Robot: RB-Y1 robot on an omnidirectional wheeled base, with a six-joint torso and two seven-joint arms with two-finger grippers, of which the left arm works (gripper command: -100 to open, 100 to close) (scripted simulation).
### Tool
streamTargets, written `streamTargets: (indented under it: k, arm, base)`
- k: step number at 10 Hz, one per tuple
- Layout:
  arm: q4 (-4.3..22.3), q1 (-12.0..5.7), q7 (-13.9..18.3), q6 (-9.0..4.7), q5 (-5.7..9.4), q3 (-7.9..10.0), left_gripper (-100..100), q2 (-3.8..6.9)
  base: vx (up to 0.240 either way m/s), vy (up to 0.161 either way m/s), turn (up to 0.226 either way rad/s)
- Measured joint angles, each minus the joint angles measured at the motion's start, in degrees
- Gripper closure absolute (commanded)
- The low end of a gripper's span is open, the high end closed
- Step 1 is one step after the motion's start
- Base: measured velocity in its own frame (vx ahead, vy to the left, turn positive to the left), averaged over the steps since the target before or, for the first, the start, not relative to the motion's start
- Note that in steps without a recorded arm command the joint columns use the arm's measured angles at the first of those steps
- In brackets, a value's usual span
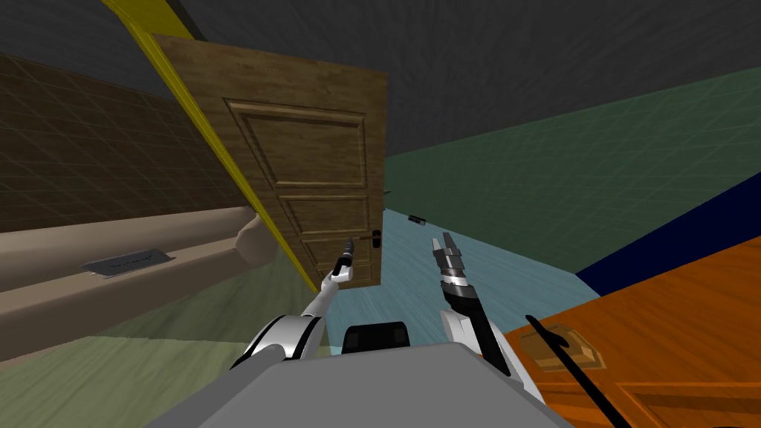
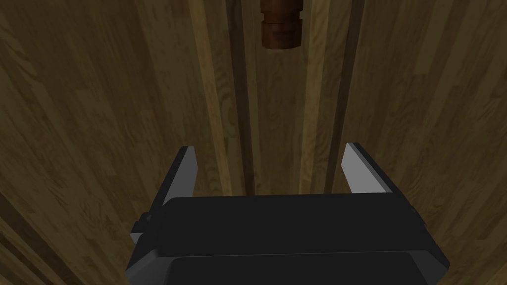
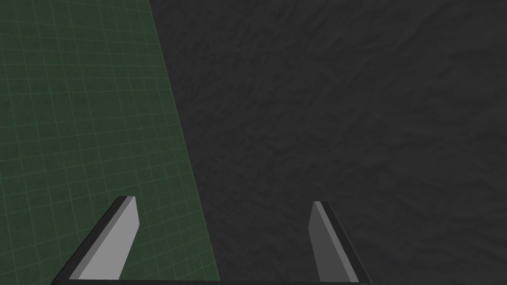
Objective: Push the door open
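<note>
Wooden door (image 1: 312,171) stands partly open, its face dead ahead of our left jaws, which are apart and near the handle (image 2: 280,24); our right jaws, also apart, hang past its free edge.

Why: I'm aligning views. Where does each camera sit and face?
Head view: on the head, steeply down and forward at the wooden door; left gripper and right gripper show.
Left wrist view: left hand, close against the door, door handle beyond its open fingers.
Right wrist view: right hand, aimed off the door; open fingers.
Shared: head and left wrist both see the door handle.
</note>
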Motion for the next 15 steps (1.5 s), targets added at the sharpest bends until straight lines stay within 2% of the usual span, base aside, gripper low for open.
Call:
streamTargets:
  k: [1,3,5,6,9,10,12,15]
  arm:
    - [0.9,-0.60,-1.0,-0.32,1.22,-0.35,-100,-0.42]
    - [0.7,-0.39,-3.4,-0.67,3.50,-1.06,-100,-1.88]
    - [1.6,-1.08,-5.3,-1.08,5.60,-1.70,-100,-2.95]
    - [2.4,-1.57,-5.8,-1.42,6.49,-2.01,-100,-3.38]
    - [1.0,-0.88,-7.9,-0.93,8.20,-2.46,-100,-5.05]
    - [0.9,-0.83,-8.1,-0.89,8.24,-2.48,-100,-5.12]
    - [0.7,-0.81,-8.1,-0.66,8.27,-2.41,-100,-4.29]
    - [1.4,-0.87,-8.1,-1.37,8.26,-2.35,-100,-2.19]
  base:
    - [-0.080,-0.050,0.030]
    - [-0.097,-0.081,0.025]
    - [-0.126,-0.127,0.018]
    - [-0.155,-0.133,0.011]
    - [-0.104,-0.141,0.006]
    - [0.066,0.089,0.004]
    - [0.135,0.169,-0.008]
    - [0.152,0.116,-0.016]
